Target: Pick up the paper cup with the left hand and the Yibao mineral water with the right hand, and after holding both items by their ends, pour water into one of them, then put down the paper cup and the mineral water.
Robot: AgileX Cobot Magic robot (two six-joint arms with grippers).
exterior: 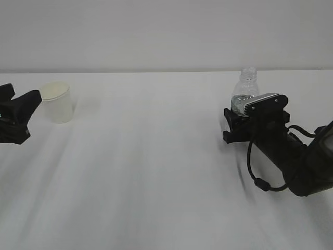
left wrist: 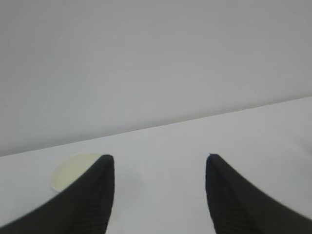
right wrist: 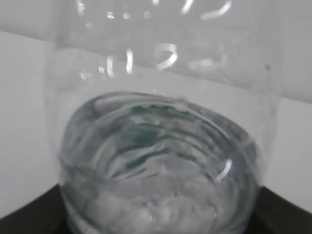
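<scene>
The paper cup (exterior: 57, 101), white with a cream inside, stands upright at the far left of the table. My left gripper (exterior: 28, 104) sits just left of it, open and apart from it. In the left wrist view the left gripper (left wrist: 159, 158) holds nothing, and the paper cup (left wrist: 73, 170) shows partly behind the left finger. The Yibao mineral water (exterior: 248, 83), clear and uncapped, stands upright at the right. My right gripper (exterior: 240, 112) is closed around its lower half. The Yibao mineral water (right wrist: 156, 146) fills the right wrist view, with black fingers (right wrist: 29, 217) pressed to its sides.
The white table (exterior: 156, 156) runs back to a plain grey wall. The right arm (exterior: 296, 161) and its cable lie low over the table in front of the bottle.
</scene>
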